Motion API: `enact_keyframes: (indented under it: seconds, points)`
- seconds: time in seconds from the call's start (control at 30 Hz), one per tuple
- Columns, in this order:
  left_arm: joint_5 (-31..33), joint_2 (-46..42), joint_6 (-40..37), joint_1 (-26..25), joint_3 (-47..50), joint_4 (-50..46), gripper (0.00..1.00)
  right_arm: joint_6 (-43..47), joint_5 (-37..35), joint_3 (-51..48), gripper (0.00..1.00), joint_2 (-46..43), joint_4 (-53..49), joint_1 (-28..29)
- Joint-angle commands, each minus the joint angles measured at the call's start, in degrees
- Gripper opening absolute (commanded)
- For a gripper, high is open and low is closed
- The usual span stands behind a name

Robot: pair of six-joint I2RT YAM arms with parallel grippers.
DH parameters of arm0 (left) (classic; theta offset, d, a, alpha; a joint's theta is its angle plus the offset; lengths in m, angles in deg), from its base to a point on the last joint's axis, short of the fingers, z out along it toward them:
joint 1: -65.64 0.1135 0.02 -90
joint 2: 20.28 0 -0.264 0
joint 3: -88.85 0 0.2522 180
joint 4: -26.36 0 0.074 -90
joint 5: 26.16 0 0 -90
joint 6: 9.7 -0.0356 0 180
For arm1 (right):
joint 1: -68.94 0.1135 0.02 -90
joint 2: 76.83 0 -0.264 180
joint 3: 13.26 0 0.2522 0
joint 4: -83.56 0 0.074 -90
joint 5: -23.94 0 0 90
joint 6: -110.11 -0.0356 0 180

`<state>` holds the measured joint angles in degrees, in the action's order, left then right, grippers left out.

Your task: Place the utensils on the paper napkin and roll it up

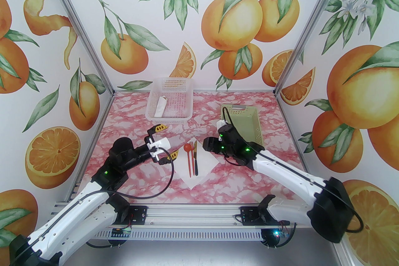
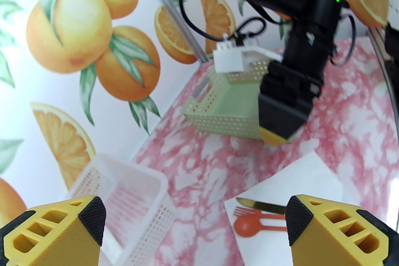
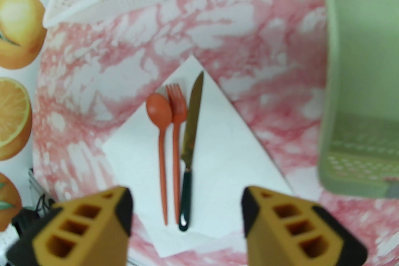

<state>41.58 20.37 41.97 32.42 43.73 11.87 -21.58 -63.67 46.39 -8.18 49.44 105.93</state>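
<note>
Pink-marbled tabletop [image 1: 249, 177] ringed by orange-print walls is your workspace, and judging from how things lie, the placing half of the job is done and the rolling has not yet begun. Starting on your left, the left gripper [image 1: 166, 141] hangs above the table with its fingers spread wide and nothing between them. Beyond it, close by, stands a white mesh basket [image 1: 151, 102] holding a slim white paper roll [image 1: 160, 106], which is not part of this round. Just to the right of that gripper, between your two hands, the paper napkin [image 3: 224, 146] lies flat as a diamond with one corner pointing away from you. On it the spoon [image 3: 159, 121], fork [image 3: 176, 121] and knife [image 3: 190, 121] lie side by side, close together, heads toward the far corner and handles toward you. The right gripper [image 3: 187, 205] hovers over the napkin's right side, likewise spread and empty, with the handle ends showing between its fingers. Past it on the right sits a green basket [image 1: 246, 124], close to that arm's wrist. Your next move, I'd judge, is to catch one side corner of the sheet and fold it over the three pieces. The paper is thin and lies flush on the table, so you'll likely need a fingertip under the corner rather than a plain pinch. Watch that the utensils don't slide or fan apart as the sheet lifts, and that the right arm clears the green basket.
</note>
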Motion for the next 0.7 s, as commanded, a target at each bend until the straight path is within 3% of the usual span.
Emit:
enact_keyframes:
  seconds: [0.0, 0.27, 0.4, 0.47, 0.67]
  points:
    - [1.47, -1.33, -9.18, -3.06, -3.30, -9.84, 1.00, 1.79, -0.75, -2.75, 0.74, -3.98, 3.23, -2.20]
    - [7.94, -2.94, -9.84, -11.72, -5.55, -18.61, 1.00, -1.54, 5.23, -9.77, 0.91, -9.67, 11.98, -6.78]
    - [8.91, -2.84, -9.77, -12.93, -5.72, -19.58, 1.00, -1.43, 5.26, -10.58, 0.94, -11.02, 12.27, -7.63]
    - [17.16, -2.76, -9.08, -20.99, -5.20, -21.99, 1.00, -0.77, 4.73, -11.76, 1.00, -14.05, 11.49, -9.42]
    - [23.88, -1.34, -7.35, -28.01, -3.57, -22.30, 1.00, -1.35, 2.89, -14.43, 1.00, -19.28, 11.48, -11.11]
